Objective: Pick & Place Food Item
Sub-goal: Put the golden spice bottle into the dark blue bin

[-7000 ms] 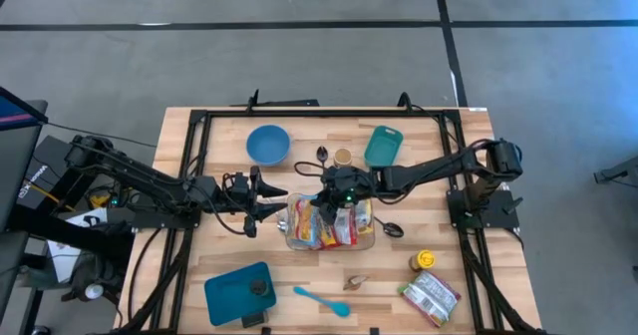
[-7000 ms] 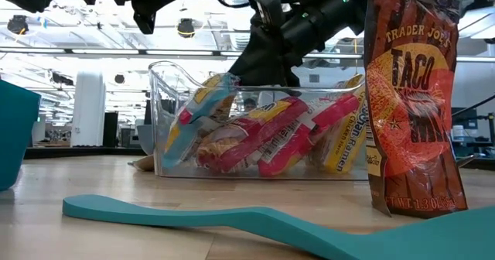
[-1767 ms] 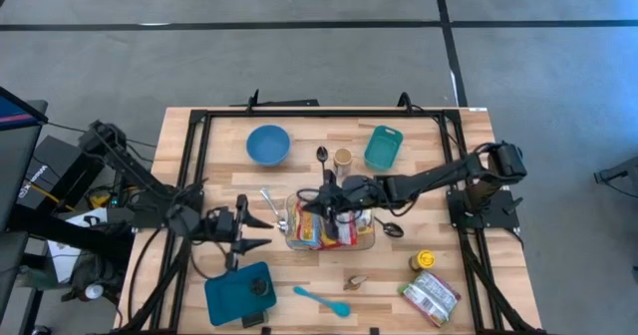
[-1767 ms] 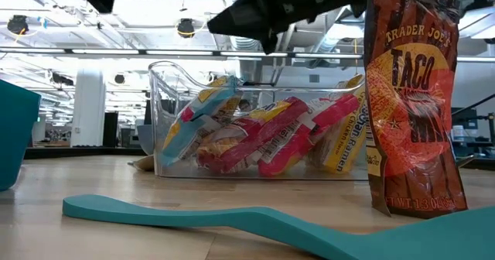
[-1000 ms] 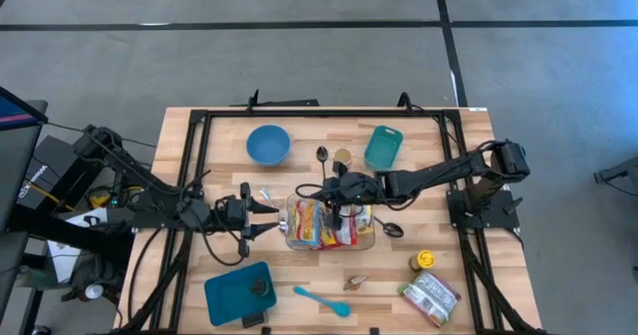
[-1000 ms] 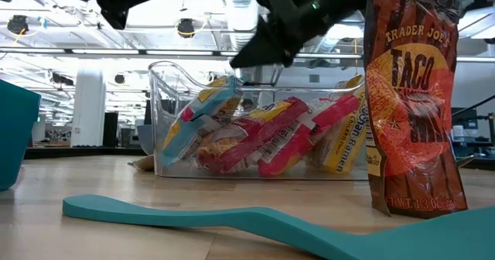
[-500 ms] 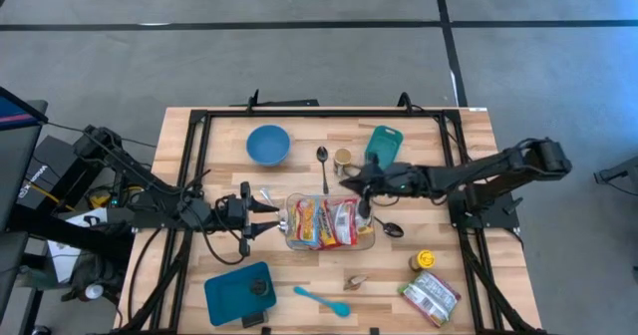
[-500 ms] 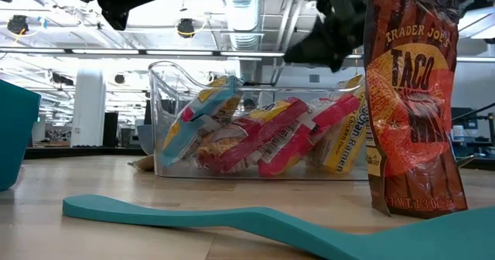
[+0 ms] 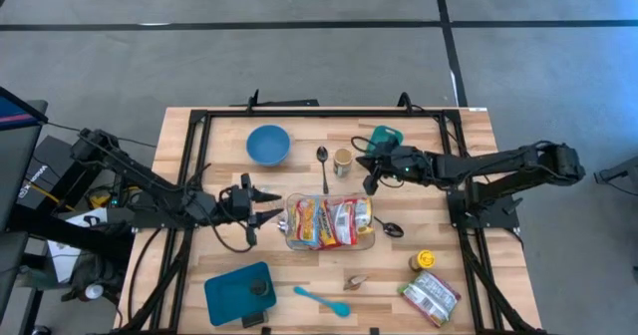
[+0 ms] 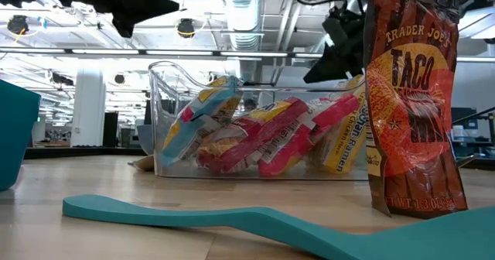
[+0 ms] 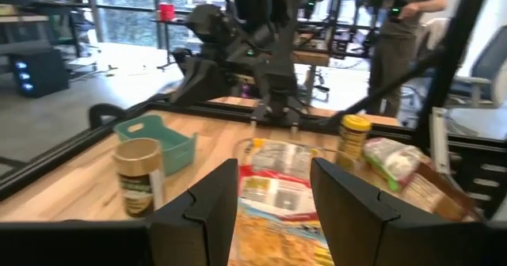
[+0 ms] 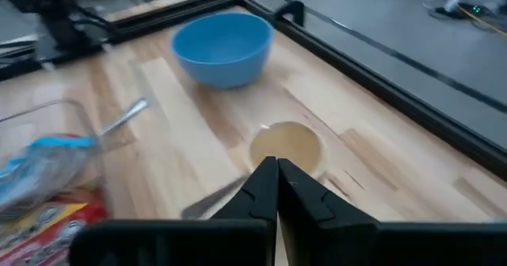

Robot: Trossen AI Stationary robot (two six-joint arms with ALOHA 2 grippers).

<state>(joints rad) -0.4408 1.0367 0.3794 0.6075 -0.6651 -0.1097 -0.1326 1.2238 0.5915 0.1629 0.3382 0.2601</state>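
The right end effector (image 9: 370,171), pinched closed and empty, has drawn back from the clear bin (image 9: 330,222) toward the teal container (image 9: 385,136). The left end effector (image 9: 267,204), fingers parted and empty, has edged nearer the bin's left side.

Clear plastic bin (image 9: 292,237) mid-table, upright — packed w/ red-yellow ramen packets (image 9: 329,221), leaning side by side, one blue-edged.
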